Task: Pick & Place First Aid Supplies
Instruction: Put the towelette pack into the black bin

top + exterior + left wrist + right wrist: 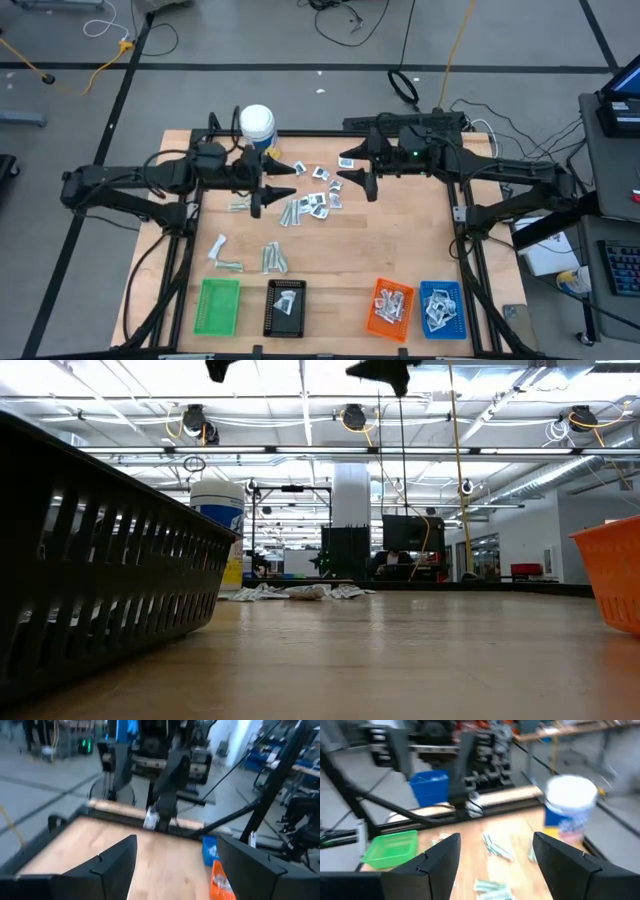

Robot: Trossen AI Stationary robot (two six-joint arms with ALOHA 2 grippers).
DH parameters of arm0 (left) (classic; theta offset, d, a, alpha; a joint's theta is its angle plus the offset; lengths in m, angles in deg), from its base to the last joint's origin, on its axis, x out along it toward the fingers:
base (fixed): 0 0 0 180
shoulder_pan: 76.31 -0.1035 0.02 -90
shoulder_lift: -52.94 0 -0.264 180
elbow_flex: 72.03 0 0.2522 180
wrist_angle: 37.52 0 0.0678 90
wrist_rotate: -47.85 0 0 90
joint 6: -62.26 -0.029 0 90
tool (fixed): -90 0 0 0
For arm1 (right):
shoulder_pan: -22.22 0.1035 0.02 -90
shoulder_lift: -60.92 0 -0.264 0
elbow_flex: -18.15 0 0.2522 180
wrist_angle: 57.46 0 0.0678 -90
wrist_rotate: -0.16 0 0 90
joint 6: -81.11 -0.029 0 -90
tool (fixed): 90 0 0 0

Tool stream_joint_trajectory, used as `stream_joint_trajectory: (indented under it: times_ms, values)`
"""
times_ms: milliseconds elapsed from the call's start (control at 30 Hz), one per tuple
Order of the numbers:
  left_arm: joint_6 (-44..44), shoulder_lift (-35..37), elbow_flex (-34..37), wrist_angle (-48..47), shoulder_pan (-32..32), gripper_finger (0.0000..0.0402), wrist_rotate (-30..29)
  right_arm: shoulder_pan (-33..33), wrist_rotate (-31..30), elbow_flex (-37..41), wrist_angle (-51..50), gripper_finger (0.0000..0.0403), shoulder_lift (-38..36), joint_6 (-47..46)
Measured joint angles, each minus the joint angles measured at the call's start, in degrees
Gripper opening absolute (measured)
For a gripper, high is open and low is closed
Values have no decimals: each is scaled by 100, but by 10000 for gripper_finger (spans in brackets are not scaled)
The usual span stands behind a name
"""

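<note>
The first aid supplies lie loose on the wooden table: a cluster of white-and-blue sachets and pale strips [312, 198] at the middle back, and more strips at the left [275, 258]. The far pile also shows in the low view [300, 592]. My left gripper [285, 180] hangs open, high over the left edge of the cluster, and points level toward the table's right side. My right gripper [340, 170] hangs open, high over the cluster's right edge, and points toward the left. Nothing sits between the fingers in either wrist view [177, 870] [495, 865].
A tall white bottle [257, 125] stands at the back left, close to my left arm. Along the near edge stand a green tray [218, 305], a black tray [286, 307], an orange tray [390, 305] and a blue tray [441, 305], the last three with packets inside.
</note>
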State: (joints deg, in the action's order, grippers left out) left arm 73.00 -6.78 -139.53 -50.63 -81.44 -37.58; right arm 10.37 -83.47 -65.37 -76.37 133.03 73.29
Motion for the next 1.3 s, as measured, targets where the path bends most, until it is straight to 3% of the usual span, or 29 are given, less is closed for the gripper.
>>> stream_joint_trajectory:
  times_ms: [167,400,767,1000,1300]
  values:
    - [99,-43,17,-184,-301,280,303,-412,-365,17,-561,237,303,-202]
    - [332,-50,18,-377,-565,280,603,-1268,-25,-301,-1702,235,971,-198]
    - [345,-57,16,-517,-670,280,771,-2370,114,-2035,-2506,235,2514,-600]
    - [388,-57,16,-519,-739,280,915,-2495,-622,-3266,-3032,235,3460,-1295]
    - [595,-57,16,-508,-875,280,1189,-2403,-1100,-3385,-3714,235,4117,-2216]
